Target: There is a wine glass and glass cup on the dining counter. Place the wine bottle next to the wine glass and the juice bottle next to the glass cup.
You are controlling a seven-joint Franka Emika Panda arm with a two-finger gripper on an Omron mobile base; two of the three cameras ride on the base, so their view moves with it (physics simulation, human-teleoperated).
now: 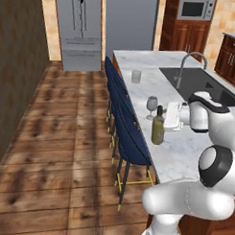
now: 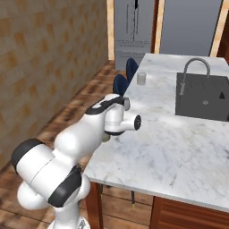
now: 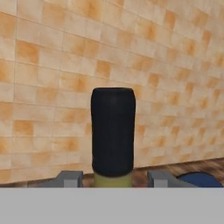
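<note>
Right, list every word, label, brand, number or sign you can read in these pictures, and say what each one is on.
None can be read.
Wine bottle: its olive body and dark cap carry no label.
Microwave: its control panel is too small and blurred to read.
Fridge: plain grey doors, no lettering.
Dining counter, wine glass, glass cup: no markings.

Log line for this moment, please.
tool: open at wine bottle | bottle: upright on dining counter, beside wine glass | glass cup: farther along
</note>
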